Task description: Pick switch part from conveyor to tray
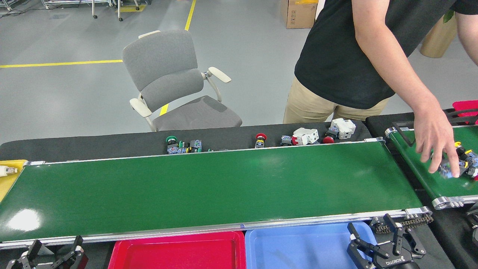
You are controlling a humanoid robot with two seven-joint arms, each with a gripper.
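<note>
so, belt: the long flat green conveyor (209, 186) with silver rails lay bare, no switch part on it.
part: small blue-and-black switch parts (461, 164) sat on the shorter green feeder belt (418, 164) at right, under a person's hand (435, 144).
left gripper (52, 254): black fingers spread, holding nothing, low at near rail.
right gripper (377, 239): fingers wide apart, empty, over the shallow blue plastic tray (298, 250).
advice: probably best to wait until a part rode clear of the hand, then approach from above, centred.
</note>
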